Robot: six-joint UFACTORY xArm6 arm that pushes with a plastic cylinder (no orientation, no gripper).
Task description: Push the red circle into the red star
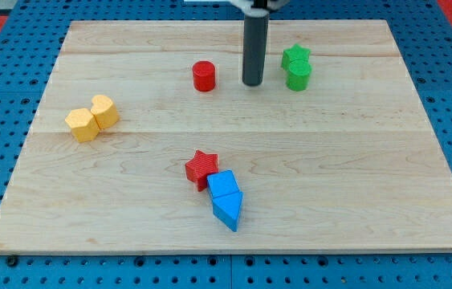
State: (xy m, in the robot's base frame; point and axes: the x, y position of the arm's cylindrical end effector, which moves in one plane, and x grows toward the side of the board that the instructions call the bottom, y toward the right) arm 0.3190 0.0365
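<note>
Since my tip (252, 83), which has no jaws, sits at three o'clock of the red circle (203, 76), the red star (201, 168) lies at the circle's six o'clock.

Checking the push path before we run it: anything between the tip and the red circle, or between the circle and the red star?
Nothing visible in either gap. My tip stands just to the view's right of the red circle, bare board between them. From the circle down to the red star the board is bare too. The two blue blocks touch the star's far, lower-right side.
</note>
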